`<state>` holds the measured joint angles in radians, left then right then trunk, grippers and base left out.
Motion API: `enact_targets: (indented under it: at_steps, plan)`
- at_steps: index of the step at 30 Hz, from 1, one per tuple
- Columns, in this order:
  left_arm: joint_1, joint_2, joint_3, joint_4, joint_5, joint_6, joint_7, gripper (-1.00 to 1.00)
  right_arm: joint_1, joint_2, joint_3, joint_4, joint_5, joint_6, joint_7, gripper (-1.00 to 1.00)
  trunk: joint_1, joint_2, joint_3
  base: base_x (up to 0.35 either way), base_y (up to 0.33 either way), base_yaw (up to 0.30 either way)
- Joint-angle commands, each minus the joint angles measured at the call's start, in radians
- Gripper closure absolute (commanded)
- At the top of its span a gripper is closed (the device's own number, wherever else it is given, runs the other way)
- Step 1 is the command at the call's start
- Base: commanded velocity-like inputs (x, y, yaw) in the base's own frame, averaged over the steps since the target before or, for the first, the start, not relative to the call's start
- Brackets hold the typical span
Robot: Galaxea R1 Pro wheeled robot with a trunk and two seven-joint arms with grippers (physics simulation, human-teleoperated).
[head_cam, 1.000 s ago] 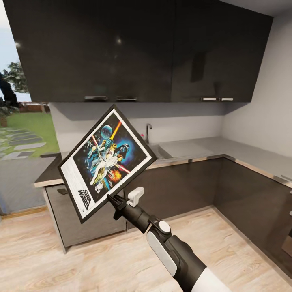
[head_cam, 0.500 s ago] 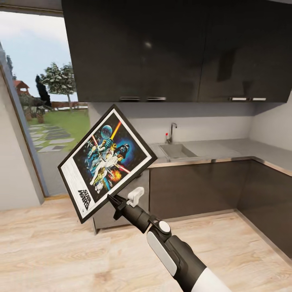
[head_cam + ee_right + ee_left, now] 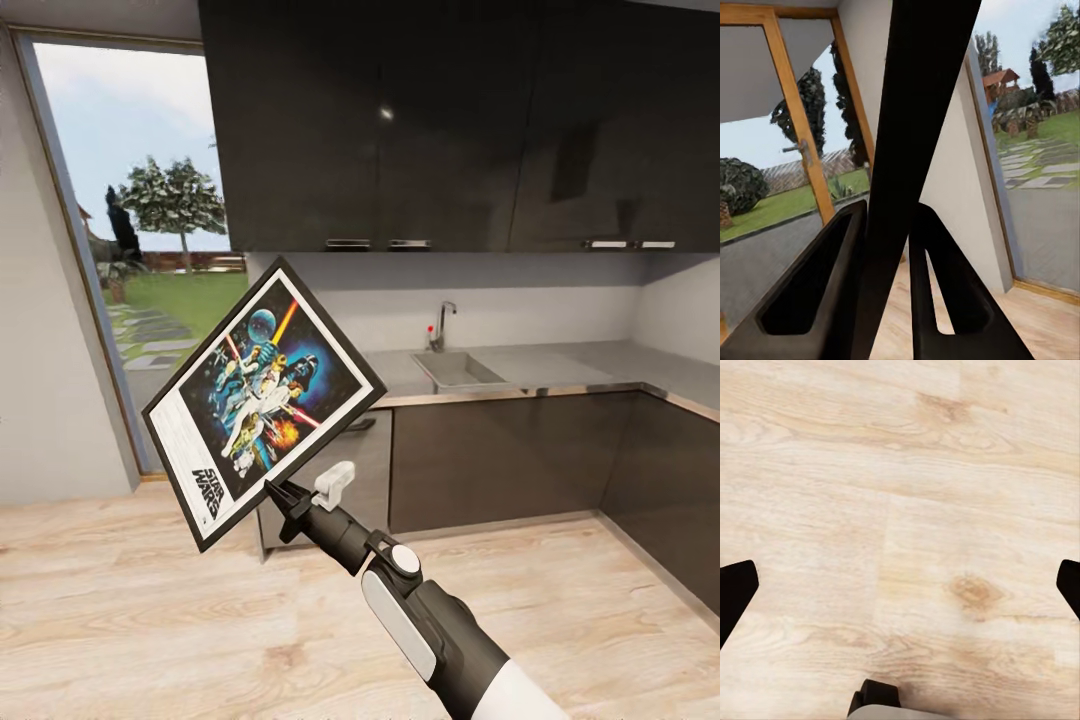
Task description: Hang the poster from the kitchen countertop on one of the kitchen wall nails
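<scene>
Black-framed poster (image 3: 262, 400) tilts, edge clamped in right pincer (image 3: 277, 494); left pincer (image 3: 900, 592) gapes empty.

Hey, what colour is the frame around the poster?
Black, a thin frame around the poster with a white border inside it; clearest in the head view.

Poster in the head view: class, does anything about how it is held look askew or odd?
Yes. The poster hangs in mid-air, rotated diagonally so its STAR WARS logo runs slantwise. The right tool pinches only its lower edge, while the kitchen countertop lies behind it.
</scene>
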<state>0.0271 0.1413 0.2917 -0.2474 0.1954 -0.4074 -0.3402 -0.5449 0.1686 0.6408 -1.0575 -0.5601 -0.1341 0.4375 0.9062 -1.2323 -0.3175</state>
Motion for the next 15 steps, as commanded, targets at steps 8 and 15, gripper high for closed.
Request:
enact_targets:
  at_steps: [8, 15]
  plan:
    - [0.0, 0.0, 0.002, -0.001, 0.01, 0.004, -0.01, -1.0, -0.001, 0.0, 0.002, 0.001, -0.011, -0.001, 0.006, 1.0, 0.0, -0.001, -0.001, -0.013, 0.014, 0.009]
    - [0.0, 0.0, 0.021, -0.001, 0.01, 0.005, -0.01, -1.0, -0.001, 0.0, 0.004, 0.001, -0.011, 0.0, 0.006, 1.0, 0.0, -0.001, -0.006, 0.071, 0.17, 0.134]
